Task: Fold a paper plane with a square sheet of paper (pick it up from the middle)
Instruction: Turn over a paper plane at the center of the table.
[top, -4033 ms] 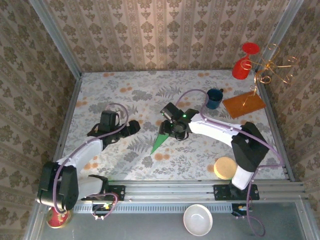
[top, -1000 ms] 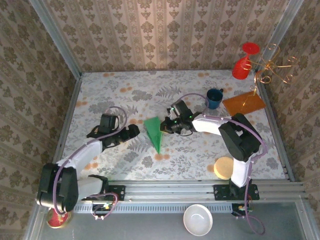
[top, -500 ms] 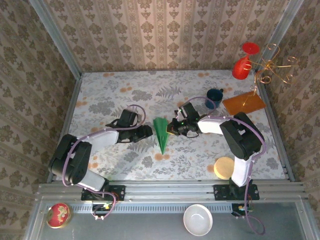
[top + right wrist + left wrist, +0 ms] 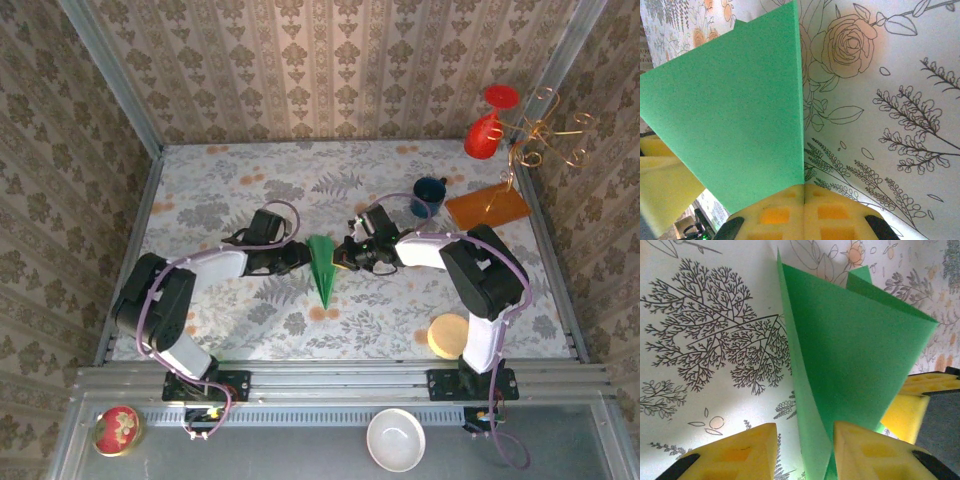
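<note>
The green paper is folded into a narrow pointed paper plane (image 4: 322,265) at the middle of the table, its tip toward the near edge. My right gripper (image 4: 346,256) holds it from the right. In the right wrist view the pads are pressed together (image 4: 804,188) with the green sheet (image 4: 740,110) coming out of their seam. My left gripper (image 4: 299,258) is at the plane's left side. In the left wrist view its yellow fingers (image 4: 805,426) straddle a raised green flap (image 4: 855,340). The flap lies against the right finger, with a gap to the left one.
A blue mug (image 4: 430,196) and an orange-brown board (image 4: 487,210) lie at the back right, beside a red glass (image 4: 488,128) and a copper wire stand (image 4: 548,135). A yellow disc (image 4: 450,335) sits near the right arm's base. A white bowl (image 4: 397,440) is below the rail.
My left arm has swung in from the left to the plane, and its jaws have narrowed around the left flap. The right gripper has closed on the plane.
</note>
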Available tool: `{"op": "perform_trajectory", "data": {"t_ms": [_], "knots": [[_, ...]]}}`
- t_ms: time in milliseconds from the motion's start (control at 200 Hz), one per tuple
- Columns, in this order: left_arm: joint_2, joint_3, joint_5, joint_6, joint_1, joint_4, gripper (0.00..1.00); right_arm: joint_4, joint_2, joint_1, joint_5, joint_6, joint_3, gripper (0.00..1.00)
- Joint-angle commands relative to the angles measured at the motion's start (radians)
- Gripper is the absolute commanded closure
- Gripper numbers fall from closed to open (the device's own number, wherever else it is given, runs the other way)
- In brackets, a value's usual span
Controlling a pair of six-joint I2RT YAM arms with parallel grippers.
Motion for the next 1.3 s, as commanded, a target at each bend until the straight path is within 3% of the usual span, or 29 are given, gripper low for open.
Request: {"op": "perform_trajectory", "data": {"t_ms": [0, 350, 590, 940, 1295], "knots": [[0.026, 0.034, 0.030, -0.006, -0.006, -0.013, 0.65, 0.019, -0.002, -0.006, -0.028, -0.012, -0.011, 1.00], [0.051, 0.065, 0.024, -0.009, -0.006, -0.068, 0.77, 0.012, -0.010, -0.012, -0.014, -0.014, -0.012, 1.00], [0.029, 0.061, 0.005, 0.000, -0.003, -0.073, 1.00, -0.002, -0.042, -0.020, -0.009, -0.029, -0.013, 1.00], [-0.104, -0.017, -0.096, -0.002, 0.013, -0.058, 1.00, -0.011, -0.080, -0.053, 0.038, -0.039, -0.048, 1.00], [-0.068, -0.069, -0.077, -0.044, 0.016, 0.012, 1.00, -0.001, -0.041, -0.056, 0.055, -0.007, -0.064, 1.00]]}}
